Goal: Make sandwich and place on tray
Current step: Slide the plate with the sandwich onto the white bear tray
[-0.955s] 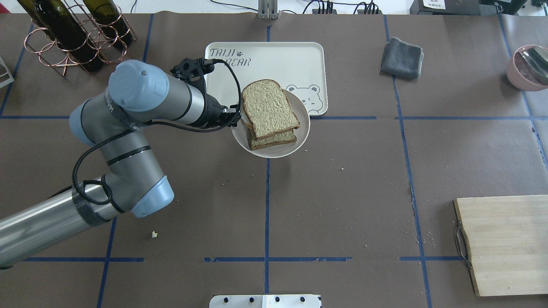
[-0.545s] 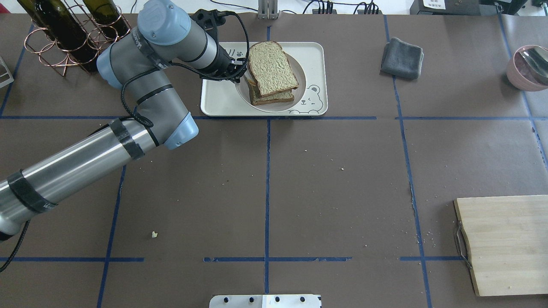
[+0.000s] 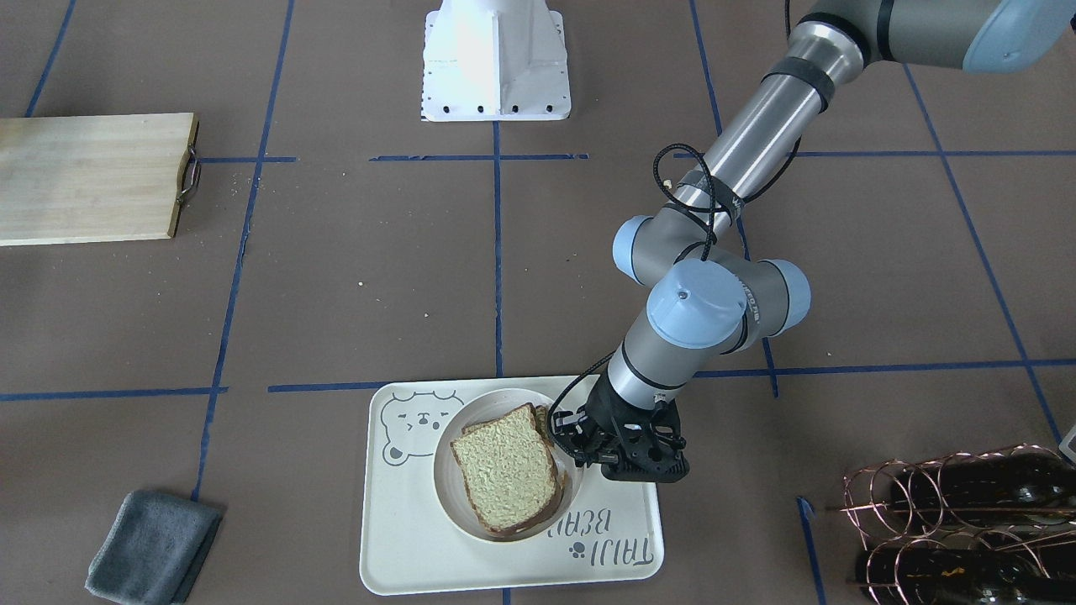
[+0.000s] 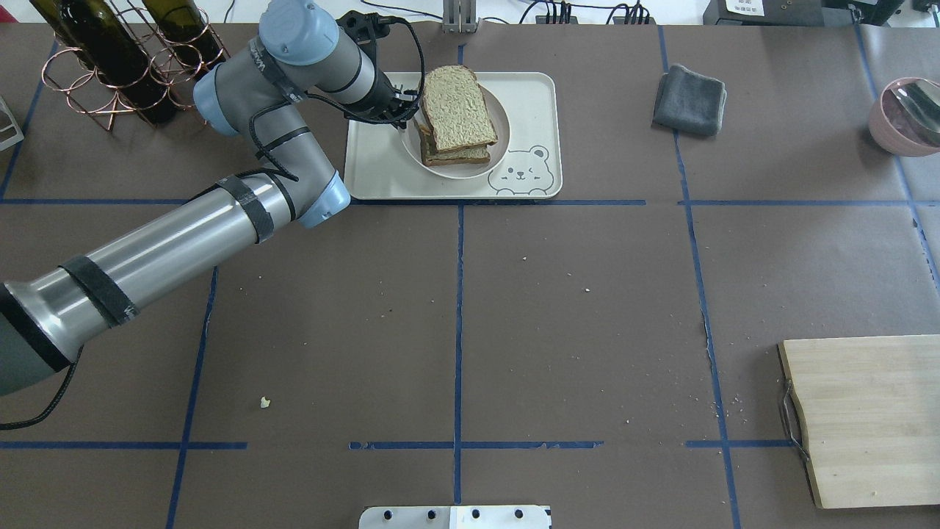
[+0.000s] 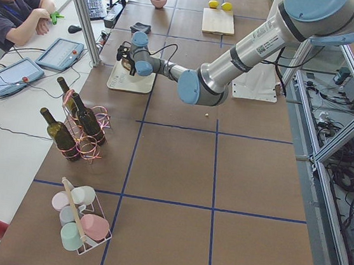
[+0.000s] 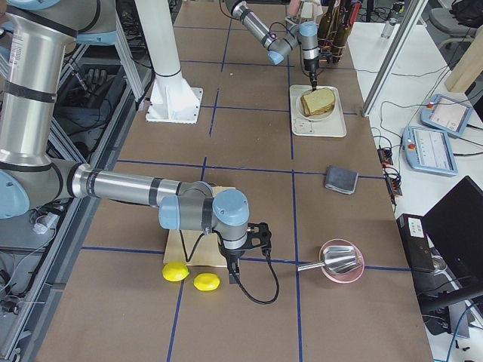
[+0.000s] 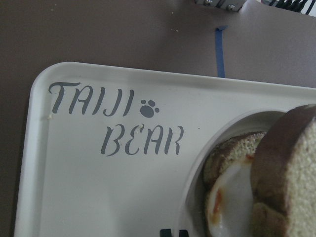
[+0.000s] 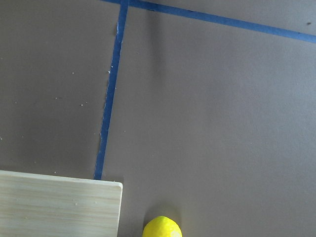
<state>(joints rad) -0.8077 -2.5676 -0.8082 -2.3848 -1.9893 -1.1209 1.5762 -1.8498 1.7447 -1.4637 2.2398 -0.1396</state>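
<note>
Brown-papered bench [image 4: 587, 294]: we note the left claw [image 4: 407, 116] clamped on the rim of the plate [image 4: 501, 136] carrying the sandwich [image 4: 459, 110], on or just above the tray [image 4: 374, 169]; placement looks nearly done, next wanting a gentle release and withdrawal; whether the right claw [image 6: 235, 264] is open or closed we cannot tell.

The sandwich [image 4: 457, 110] is sitting on the plate [image 4: 502, 143], directly ahead of the left gripper's [image 4: 408, 117] fingers [image 3: 565, 427], which are pinching the plate's near rim. The plate is lying inside the tray [image 4: 374, 173], whose floor is spreading beneath the fingers. The cloth [image 4: 690, 99] is lying well beyond the sandwich, and the bottle rack [image 4: 117, 66] is standing behind the gripper.
</note>
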